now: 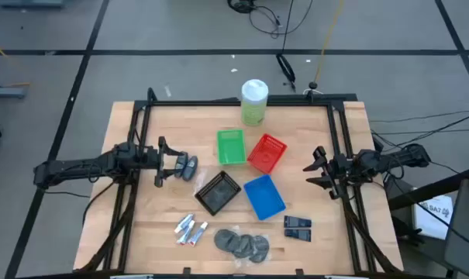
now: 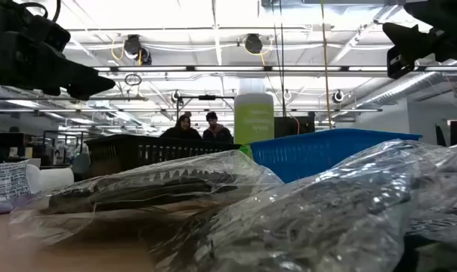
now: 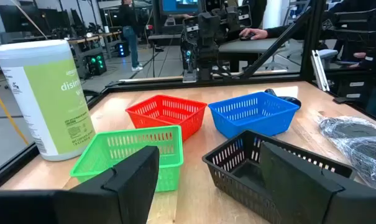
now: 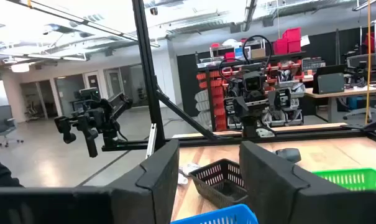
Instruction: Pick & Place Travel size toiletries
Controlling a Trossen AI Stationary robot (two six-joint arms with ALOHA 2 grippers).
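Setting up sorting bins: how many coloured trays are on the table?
4, clustered mid-table: green tray nearest the canister, red tray beside it, black tray and blue tray nearer the front. None appear hidden.

Lighting is even and bright, from overhead ceiling fixtures point(image 2: 247, 43) that bloom white in the low view. Shadows on the desk point(image 1: 164, 225) are soft and short. In the low view, clear plastic wrapping point(image 2: 288, 211) close to the lens is blurred and carries glare streaks. Both wrist views show their near fingers out of focus.
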